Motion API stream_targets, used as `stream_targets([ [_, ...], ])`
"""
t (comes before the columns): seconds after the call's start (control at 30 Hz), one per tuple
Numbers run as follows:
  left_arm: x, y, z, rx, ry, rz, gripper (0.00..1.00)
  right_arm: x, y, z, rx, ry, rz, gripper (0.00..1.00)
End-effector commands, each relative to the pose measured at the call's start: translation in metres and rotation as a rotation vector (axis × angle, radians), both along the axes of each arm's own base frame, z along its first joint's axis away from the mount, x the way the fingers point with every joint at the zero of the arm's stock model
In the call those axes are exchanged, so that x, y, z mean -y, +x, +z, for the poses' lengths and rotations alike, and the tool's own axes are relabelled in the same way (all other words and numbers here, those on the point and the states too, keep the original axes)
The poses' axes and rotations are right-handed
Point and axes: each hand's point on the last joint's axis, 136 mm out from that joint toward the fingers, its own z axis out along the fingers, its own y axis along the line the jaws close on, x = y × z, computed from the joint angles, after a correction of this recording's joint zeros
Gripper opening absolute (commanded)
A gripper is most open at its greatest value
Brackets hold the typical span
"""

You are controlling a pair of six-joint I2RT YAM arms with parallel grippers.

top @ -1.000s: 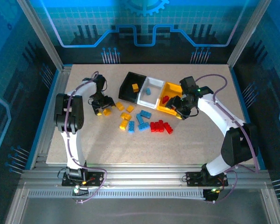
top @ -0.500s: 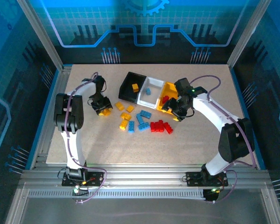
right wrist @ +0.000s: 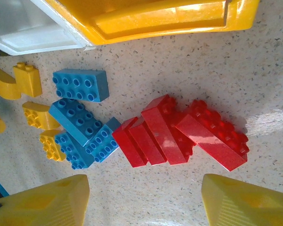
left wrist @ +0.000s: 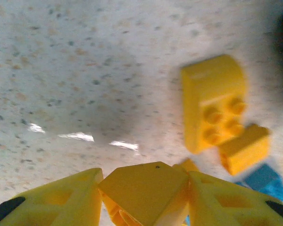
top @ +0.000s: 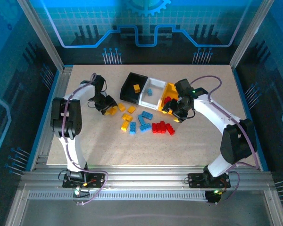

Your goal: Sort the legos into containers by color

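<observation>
— Well, start at the tools. What has the left gripper [left wrist: 144, 181] got?
— One held yellow brick [left wrist: 141, 193], clamped between its two yellow fingers [left wrist: 61, 200], which both press on it. Whether it is off the table [top: 188, 141] I cannot tell.
— And just beyond it?
— In the left wrist view, two more yellow pieces lie ahead to the right, touching each other, with a corner of one blue piece beside them.
— The right gripper [right wrist: 144, 184]?
— Spread wide, with nothing between the jaws. It hangs over the red bricks [right wrist: 170, 136].
— How many red?
— Four or five. They lie packed tight against one another, so I cannot settle it.
— Blue?
— From above I separate four blue bricks [top: 144, 121], bunched just left of the red cluster and touching it.
— Yellow on the table?
— Four loose yellow bricks [top: 127, 117] from above, scattered between the left gripper and the blue group. That leaves out the clamped one.
— And the containers?
— Three, side by side at the far side of the pile. The black bin [top: 128, 94] is on the left, the white bin [top: 151, 100] in the middle and the yellow bin [top: 173, 90] on the right.
— What is inside?
— One yellow piece [top: 137, 87] in the black, one blue piece [top: 149, 92] in the white, and red [top: 167, 100] in the yellow. The right arm covers part of that bin, so I cannot count the red there.
— Where do the grippers stand to the bins?
— The left is near the black bin's near left corner. The right is at the yellow bin's near edge.
</observation>
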Motion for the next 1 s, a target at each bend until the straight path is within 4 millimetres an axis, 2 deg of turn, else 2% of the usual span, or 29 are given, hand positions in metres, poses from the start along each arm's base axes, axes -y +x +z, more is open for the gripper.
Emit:
stream_targets([
  [0.0, 0.015, 0.019, 0.047, 0.113, -0.107, 0.052, 0.48, 0.004, -0.010, 0.006, 0.017, -0.019, 0.008, 0.66],
  [0.13, 0.027, 0.048, 0.073, 0.193, -0.181, 0.090, 0.48, 0.006, -0.017, 0.004, 0.014, -0.022, 0.012, 0.66],
  [0.27, 0.047, 0.081, 0.087, 0.236, -0.205, 0.073, 0.48, 0.007, -0.025, 0.004, 0.017, -0.030, 0.020, 0.66],
  [0.53, 0.078, 0.139, 0.079, 0.266, -0.202, 0.043, 0.49, 0.019, -0.045, 0.010, 0.033, -0.079, 0.041, 0.66],
  [0.73, 0.087, 0.159, 0.067, 0.256, -0.197, 0.043, 0.55, 0.029, -0.055, 0.013, 0.044, -0.110, 0.036, 0.66],
  [0.97, 0.089, 0.159, 0.073, 0.262, -0.206, 0.041, 0.60, 0.028, -0.054, 0.013, 0.053, -0.105, 0.044, 0.66],
])
